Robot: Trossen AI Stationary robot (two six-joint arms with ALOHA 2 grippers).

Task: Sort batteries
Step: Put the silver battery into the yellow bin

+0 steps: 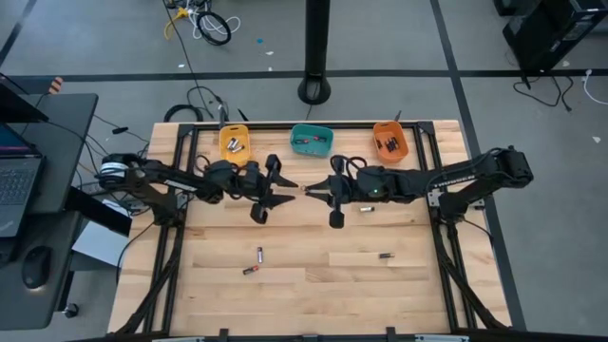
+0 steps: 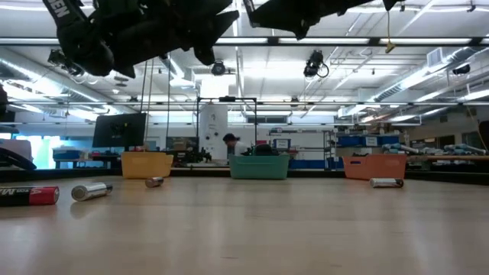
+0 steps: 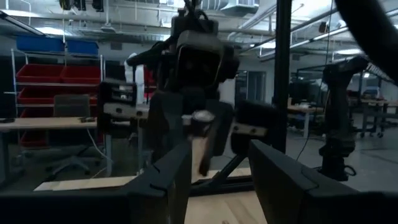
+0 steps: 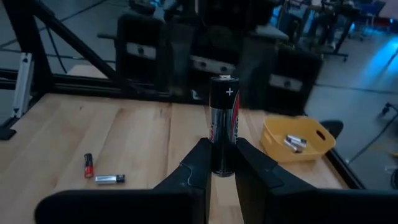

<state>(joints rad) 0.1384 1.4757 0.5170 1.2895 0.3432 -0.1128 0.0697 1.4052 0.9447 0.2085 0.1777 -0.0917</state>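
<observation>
Between the two dark fingers of the right gripper (image 4: 222, 163) stands a black cylindrical battery with a red stripe and a plus mark at its top (image 4: 223, 124), clamped upright near its lower end; held that way, most of its body stands clear of the fingers, which looks meant to offer it to the other arm. Facing it across the middle of the table, the left gripper (image 1: 285, 188) has its jaws apart with nothing between them, its tips just short of the right gripper's in the high view, so a hand-over of the cell seems to be the step in hand.

Both arms hang above the table's far half, just in front of three small plastic bins along the far edge: a yellow bin (image 1: 235, 142) holding a few silvery cells, a teal bin (image 1: 312, 140) in the middle and an orange bin (image 1: 389, 140) with dark cells inside. The row suggests one bin per battery kind.

Unsorted batteries lie on the pale wooden table (image 1: 313, 294): a red-tipped cell (image 1: 250, 271) beside a silvery one (image 1: 259, 253) on the near left, a dark cell (image 1: 386, 256) on the near right, and another small cell (image 1: 366, 208) under the right arm.
</observation>
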